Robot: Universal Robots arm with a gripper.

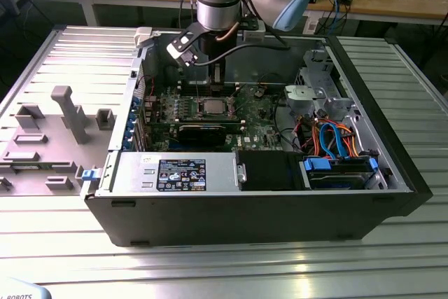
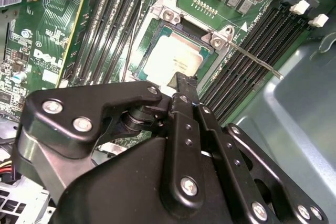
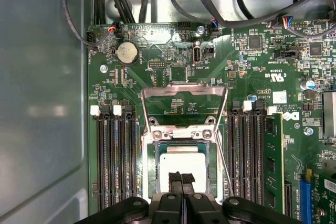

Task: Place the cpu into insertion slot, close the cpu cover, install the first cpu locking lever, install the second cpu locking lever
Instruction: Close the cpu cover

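First wrist view: pincer (image 3: pixel 181 181) tips pressed together, nothing between them, right over cpu (image 3: pixel 181 161). That cpu lies flat inside insertion slot (image 3: pixel 148 166) on green board (image 3: pixel 178 72) (silver top up), straight below tips, touching or just above, cannot tell which

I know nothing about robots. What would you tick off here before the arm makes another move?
1. Cpu seated in the slot: ok. It lies flat inside the rim.
2. Cover down over the cpu: not ok. It is folded back off the slot.
3. Lever locked: not ok. It sticks out free beside the slot.
4. Gripper placed over the cpu: ok. It is shut, with its tips at the chip's top.
5. Tips actually touching the cpu: cannot tell.
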